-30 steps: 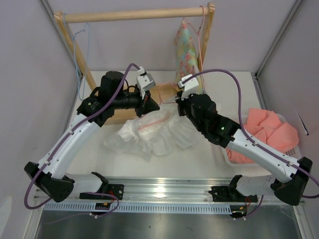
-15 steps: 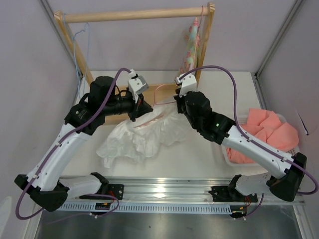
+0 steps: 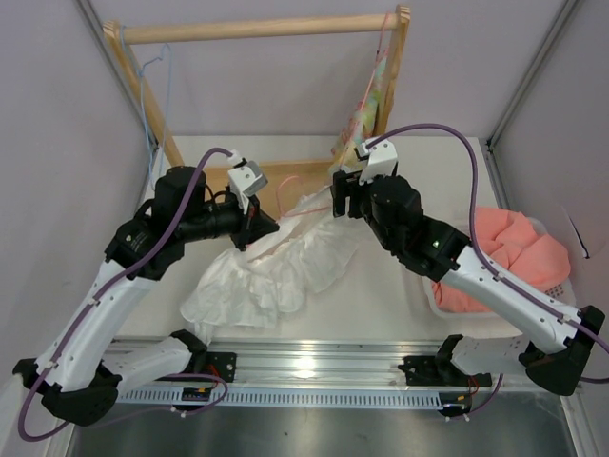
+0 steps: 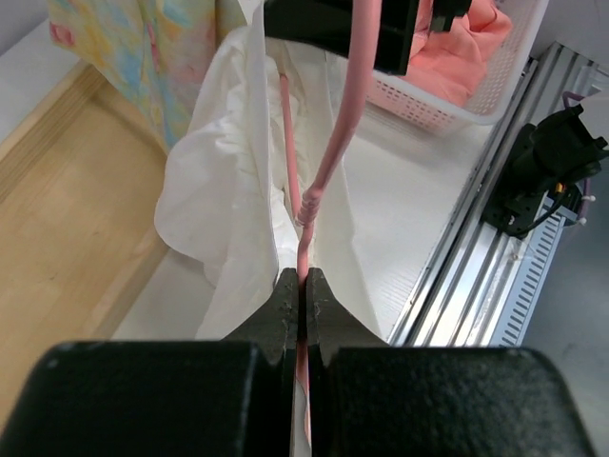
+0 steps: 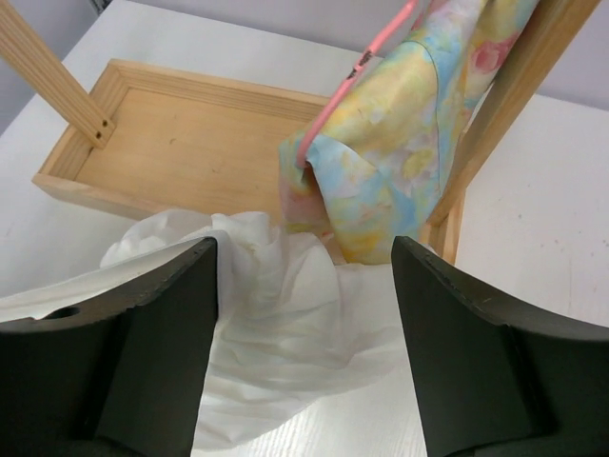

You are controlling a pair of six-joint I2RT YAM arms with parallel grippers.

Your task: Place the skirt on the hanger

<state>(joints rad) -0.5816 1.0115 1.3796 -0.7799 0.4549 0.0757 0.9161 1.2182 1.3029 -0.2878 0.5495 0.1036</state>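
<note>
My left gripper (image 3: 259, 227) (image 4: 303, 278) is shut on the thin pink wire of the hanger (image 4: 325, 162). The wire runs away from its jaws, up through the white skirt (image 4: 224, 190). The skirt (image 3: 276, 271) drapes from the hanger down onto the table between the two arms. My right gripper (image 3: 341, 195) (image 5: 304, 255) hovers open just above the skirt's far end (image 5: 285, 324), jaws wide and the skirt's white cloth still between them. In the left wrist view, the hanger's pink wire passes in front of the right gripper's black body.
A floral garment (image 3: 366, 100) (image 5: 400, 143) hangs on its own pink wire from the wooden rack (image 3: 257, 29), just behind the right gripper. The rack's wooden base tray (image 5: 190, 133) lies beyond the skirt. A white basket (image 4: 447, 109) of salmon cloth (image 3: 514, 248) stands at the right. A light blue hanger (image 3: 152, 86) hangs at the left.
The right gripper has opened and let go. The left arm has drawn back to the left and nearer, pulling the hanger and skirt along. The floral garment has swung.
</note>
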